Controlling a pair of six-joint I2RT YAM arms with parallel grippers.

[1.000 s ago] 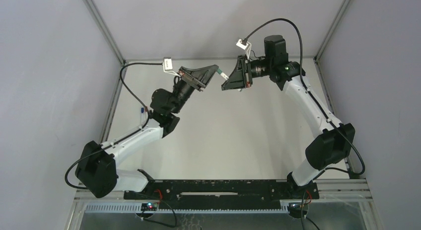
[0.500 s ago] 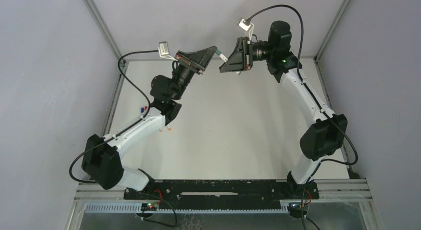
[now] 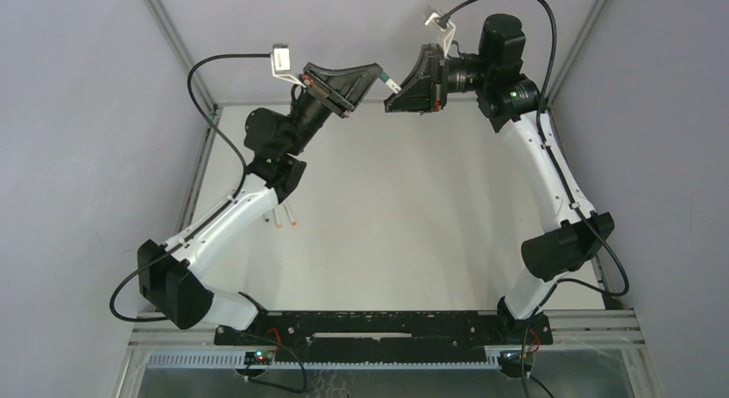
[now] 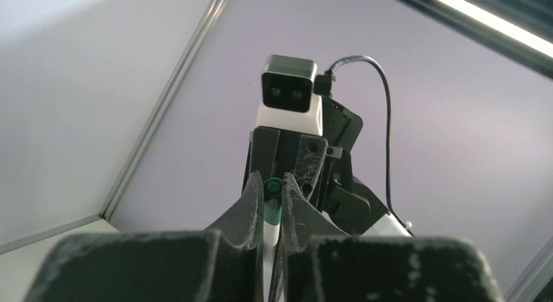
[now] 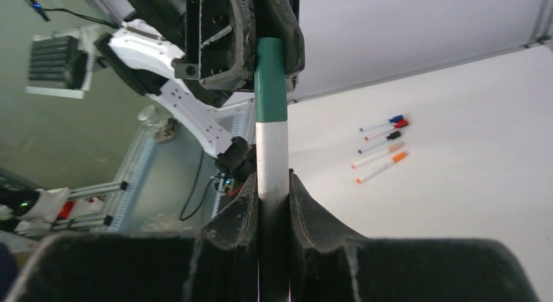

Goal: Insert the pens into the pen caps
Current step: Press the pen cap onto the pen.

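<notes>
One white pen point(image 5: 272, 160) joined to green cap point(image 5: 270, 87), held between both arms high above the far table point(image 3: 413, 209) edge — higher than a second ago, left gripper point(image 3: 376, 70) clamping the cap, right gripper point(image 3: 401, 90) clamping the barrel, spare pens point(image 5: 381, 145) lying below — more of them now uncovered.

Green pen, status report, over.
Left gripper shut on green cap. Right gripper shut on pen barrel. Cap and barrel joined, mid-air. Nothing in the way.
</notes>
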